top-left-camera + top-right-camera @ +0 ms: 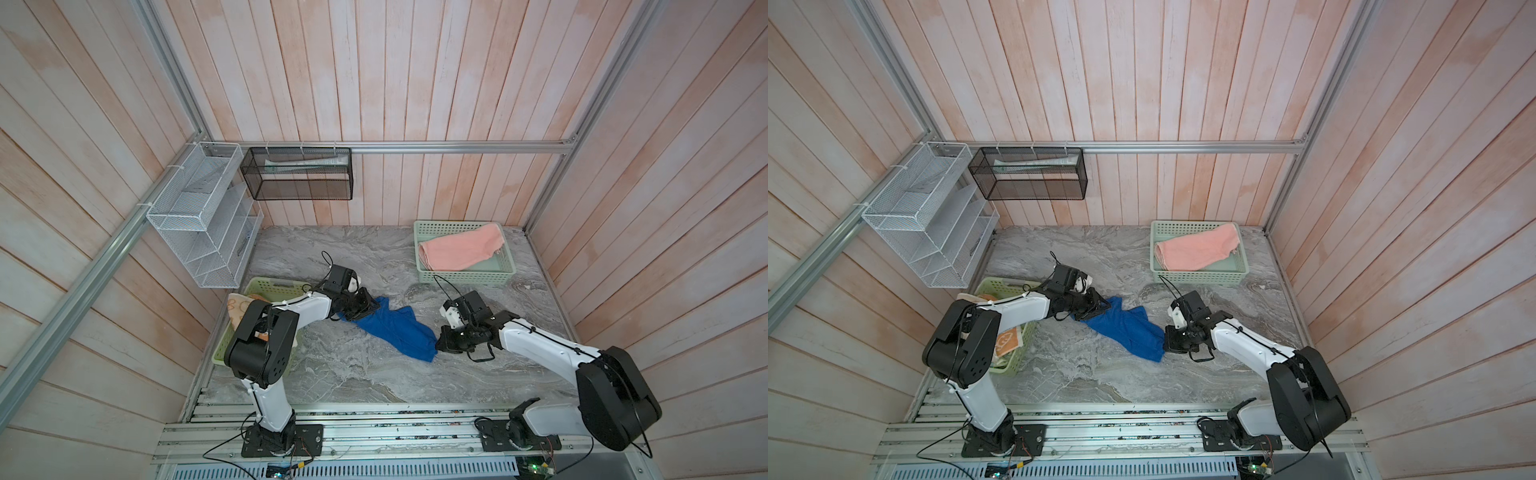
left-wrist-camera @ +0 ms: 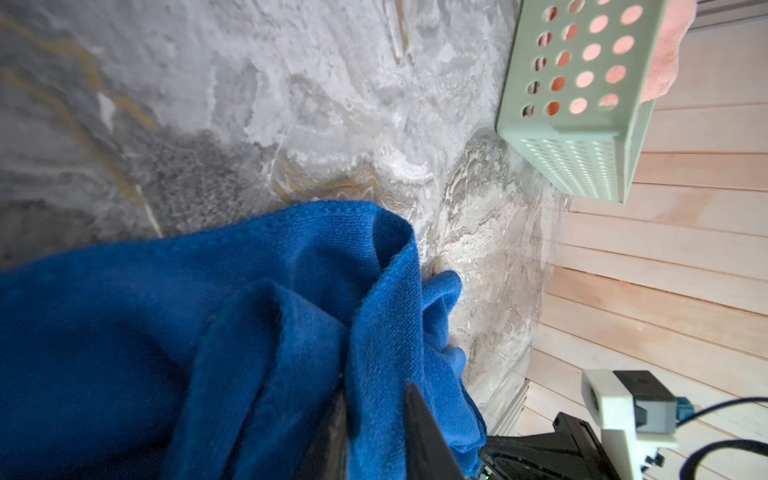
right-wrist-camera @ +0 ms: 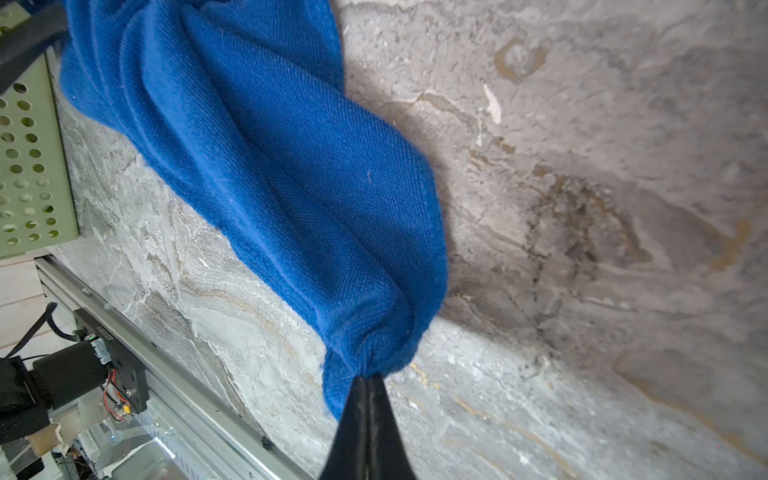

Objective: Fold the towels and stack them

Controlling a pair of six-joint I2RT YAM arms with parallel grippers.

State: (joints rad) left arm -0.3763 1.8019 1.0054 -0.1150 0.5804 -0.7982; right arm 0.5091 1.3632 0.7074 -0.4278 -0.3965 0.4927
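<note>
A royal blue towel lies bunched in a diagonal strip on the marble table, stretched between both grippers. My left gripper is at its far left end, and a fold of blue cloth fills the gap between the jaws. At the near right corner of the blue cloth, my right gripper is shut tight on it. A pink towel lies folded in the far right basket. An orange patterned towel sits in the left basket, mostly hidden by my left arm.
A white wire rack and a black mesh basket hang on the back left wall. Aluminium rails run along the table's front edge. Wooden walls close in both sides.
</note>
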